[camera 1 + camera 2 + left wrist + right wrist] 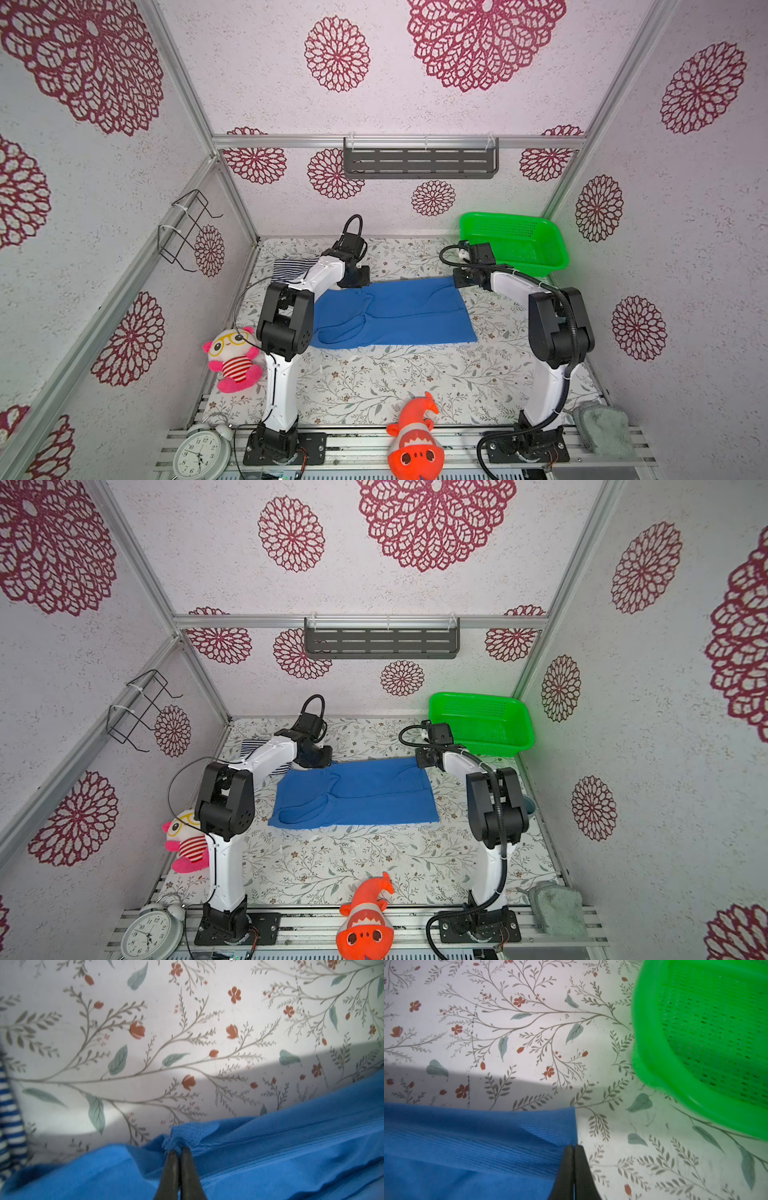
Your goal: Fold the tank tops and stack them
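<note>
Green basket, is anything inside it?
Empty. In both top views the green basket shows only its bare mesh walls and floor.

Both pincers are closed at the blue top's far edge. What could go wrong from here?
1. The right pincer meets the blue tank top only at its very corner, so that hold may slip on lifting.
2. The left pincer holds just a small bunched tuft, so the fold may come out uneven.
3. The green basket sits close to the right pincer, and the striped tank top lies partly under the left arm. Either could get knocked.
</note>
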You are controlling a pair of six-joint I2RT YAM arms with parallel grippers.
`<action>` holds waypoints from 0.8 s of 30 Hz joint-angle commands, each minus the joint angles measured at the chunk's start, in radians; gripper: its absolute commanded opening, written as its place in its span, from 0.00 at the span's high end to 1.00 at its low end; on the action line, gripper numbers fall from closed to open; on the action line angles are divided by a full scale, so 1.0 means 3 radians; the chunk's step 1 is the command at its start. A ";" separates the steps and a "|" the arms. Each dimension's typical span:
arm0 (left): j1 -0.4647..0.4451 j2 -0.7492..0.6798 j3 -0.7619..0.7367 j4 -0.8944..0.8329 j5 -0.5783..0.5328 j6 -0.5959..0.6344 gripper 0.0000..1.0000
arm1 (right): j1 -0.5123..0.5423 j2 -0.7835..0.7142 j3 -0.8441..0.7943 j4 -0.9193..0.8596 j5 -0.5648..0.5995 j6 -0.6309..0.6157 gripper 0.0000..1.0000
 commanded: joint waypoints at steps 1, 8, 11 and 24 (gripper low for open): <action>-0.0128 -0.0376 -0.0352 0.0319 -0.0335 -0.0158 1.00 | -0.0036 -0.0365 -0.0214 0.0226 0.0036 -0.0007 1.00; -0.0484 -0.0885 -0.1146 0.0595 -0.0745 -0.0534 1.00 | -0.0034 -0.0884 -0.0885 0.0307 0.0127 0.0137 1.00; -0.0622 -0.1030 -0.1469 0.0691 -0.0879 -0.0775 1.00 | -0.0032 -0.1095 -0.1174 0.0332 0.0114 0.0291 1.00; -0.0716 -0.1759 -0.1733 0.0275 -0.1377 -0.0999 0.33 | -0.0066 -0.1693 -0.1700 0.0043 0.0218 0.0745 0.71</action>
